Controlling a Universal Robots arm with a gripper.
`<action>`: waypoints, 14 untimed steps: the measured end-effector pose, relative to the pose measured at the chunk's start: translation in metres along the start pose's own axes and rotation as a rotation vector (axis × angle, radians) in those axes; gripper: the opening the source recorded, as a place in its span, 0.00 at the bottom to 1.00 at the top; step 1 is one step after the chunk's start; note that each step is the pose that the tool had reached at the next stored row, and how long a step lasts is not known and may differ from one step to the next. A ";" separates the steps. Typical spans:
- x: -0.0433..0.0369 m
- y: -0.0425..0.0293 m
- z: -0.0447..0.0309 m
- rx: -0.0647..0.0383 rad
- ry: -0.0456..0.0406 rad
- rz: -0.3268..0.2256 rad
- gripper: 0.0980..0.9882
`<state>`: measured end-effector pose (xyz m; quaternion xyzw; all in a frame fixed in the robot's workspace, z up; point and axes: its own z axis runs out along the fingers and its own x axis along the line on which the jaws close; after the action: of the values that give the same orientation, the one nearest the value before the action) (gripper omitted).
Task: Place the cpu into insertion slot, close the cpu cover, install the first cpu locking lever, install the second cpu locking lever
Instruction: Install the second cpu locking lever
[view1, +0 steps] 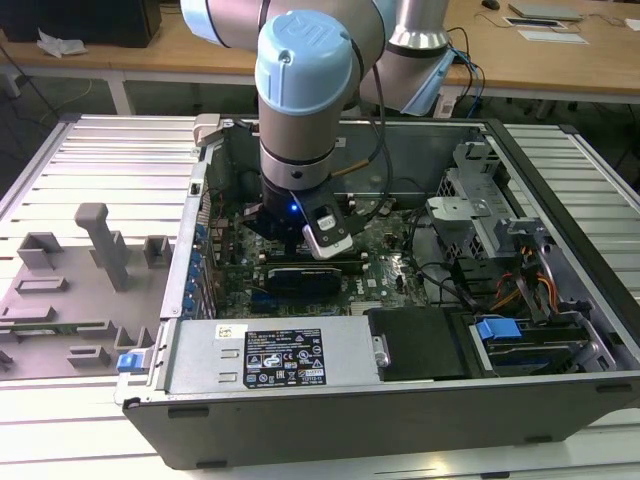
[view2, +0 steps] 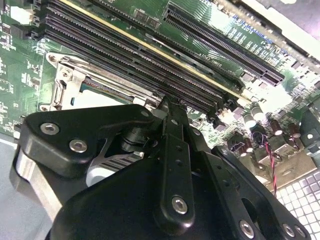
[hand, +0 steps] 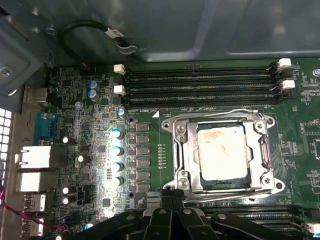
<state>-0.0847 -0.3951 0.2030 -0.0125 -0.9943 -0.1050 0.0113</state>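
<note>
Cpu (hand: 221, 154) sits in the insertion slot (hand: 181, 150) with the cpu cover (hand: 262, 150) framing it, while my gripper (hand: 172, 194) hovers at the slot's edge (jaws pinched together, holding nothing).

My black tool (hand: 172, 212) hangs over a green motherboard (hand: 150, 125). The cpu (hand: 221, 152) shows dull silver-grey, mottled with rusty smears, framed by the bright silver cpu cover (hand: 182, 150). Black memory slots (hand: 200, 85) end in white clips. My arm (view1: 305, 90) is pale blue and grey; the bench (view1: 90, 160) is ribbed grey.
</note>
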 end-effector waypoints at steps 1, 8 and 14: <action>0.0000 0.0002 0.0002 0.000 0.0000 0.000 0.01; 0.0013 0.0009 0.0044 0.000 0.0001 0.000 0.01; 0.0020 0.0014 0.0048 0.000 0.0001 0.000 0.01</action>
<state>-0.0867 -0.3926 0.1987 -0.0124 -0.9943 -0.1049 0.0113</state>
